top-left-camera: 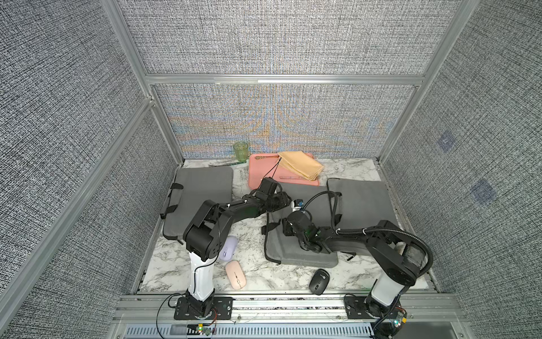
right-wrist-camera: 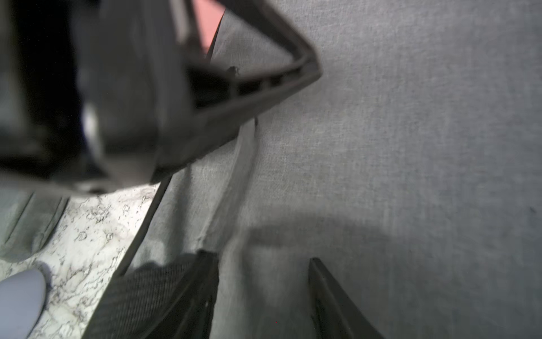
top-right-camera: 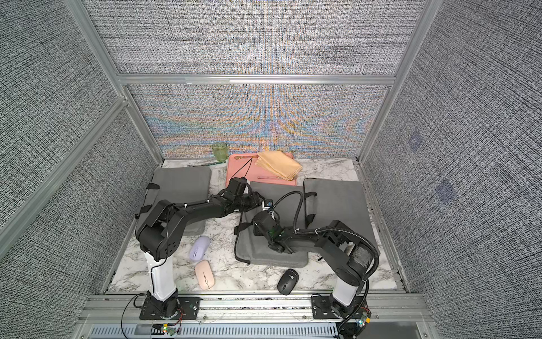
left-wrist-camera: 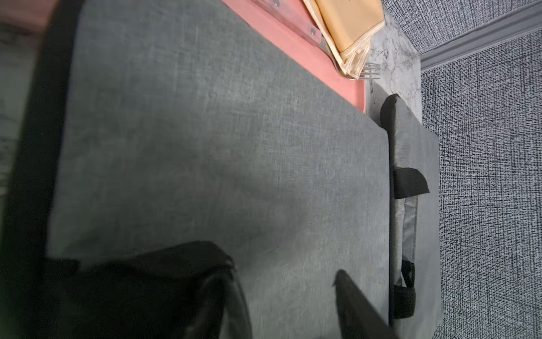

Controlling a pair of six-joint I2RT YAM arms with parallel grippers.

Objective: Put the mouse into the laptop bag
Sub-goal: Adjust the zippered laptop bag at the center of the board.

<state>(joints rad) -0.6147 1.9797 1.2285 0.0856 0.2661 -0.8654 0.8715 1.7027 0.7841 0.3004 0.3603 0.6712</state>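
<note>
The left gripper [left-wrist-camera: 280, 264] has its jaws standing apart with nothing between them; only the grey weave of the middle laptop bag [top-left-camera: 299, 258] shows in the gap. The right gripper [right-wrist-camera: 261, 259] is parted and empty too, low over the same bag beside a raised fold along its edge. Whether either gripper touches the fabric I cannot tell. In both top views the two grippers nearly meet close to the frame's centre, over the upper part of that bag. All three mice lie out on the marble tabletop [top-left-camera: 272, 276]. The purple mouse [top-left-camera: 228, 249] is left of centre beside the left arm, and the pink mouse [top-left-camera: 235, 274] is just below it. The black mouse [top-left-camera: 319, 281] is right of centre, near the bag's lower edge. Two more grey laptop bags lie flat on the tabletop, the left bag [top-left-camera: 202, 187] and the right bag [top-left-camera: 360, 199]. Above the middle bag in the frame, a pink tray [top-left-camera: 258, 179] carries a folded yellow cloth [top-left-camera: 302, 167], with a green glass [top-left-camera: 240, 150] to its upper left.
</note>
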